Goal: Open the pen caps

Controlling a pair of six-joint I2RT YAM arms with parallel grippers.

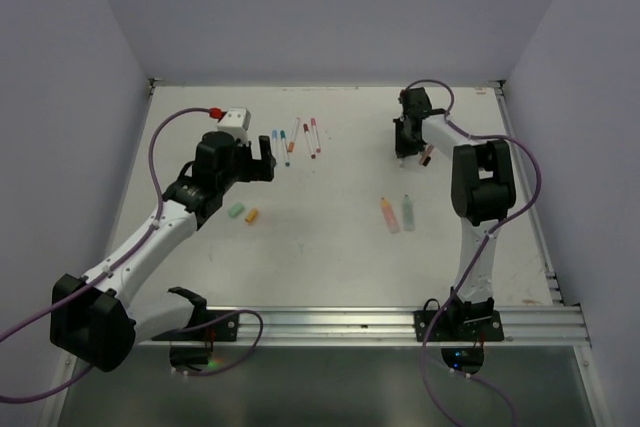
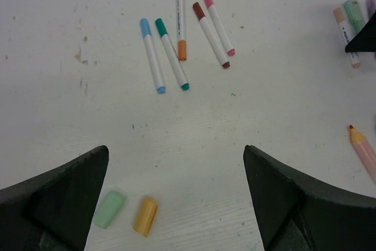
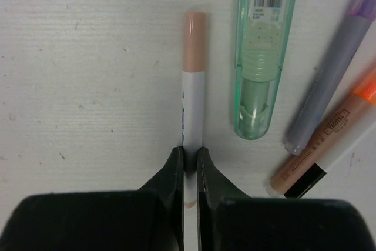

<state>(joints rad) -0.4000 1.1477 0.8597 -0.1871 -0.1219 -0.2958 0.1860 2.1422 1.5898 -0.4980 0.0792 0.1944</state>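
You are early in the job. Two caps are off: a mint cap [image 2: 109,209] and an orange cap [image 2: 145,216] lie side by side on the table [image 1: 330,277], close to the left jaws. Their likely owners, an orange highlighter [image 1: 388,214] and a green highlighter [image 1: 408,212], lie side by side mid-table, and the orange one shows its bare tip.

Everything else looks capped to me. The five slim pens [image 2: 170,51] fanned out ahead of the left jaws have colour at both ends and no tip showing.

At the far right, the right jaws are pinching the white barrel of a peach-capped pen [image 3: 194,86]. It lies flat on the table with its cap on, pointing away from the jaws. Beside it lie a clear-green marker [image 3: 263,57], a purple pen [image 3: 338,69] and an orange pen [image 3: 338,124], none opened as far as I can tell.

The left jaws are spread wide and hold nothing, hovering over the table between the loose caps and the five pens.

By my count you have two done and about nine left, with the peach one in hand. It will likely need the other jaws on its cap.

No container shows in any view; caps and pens lie loose on the table.
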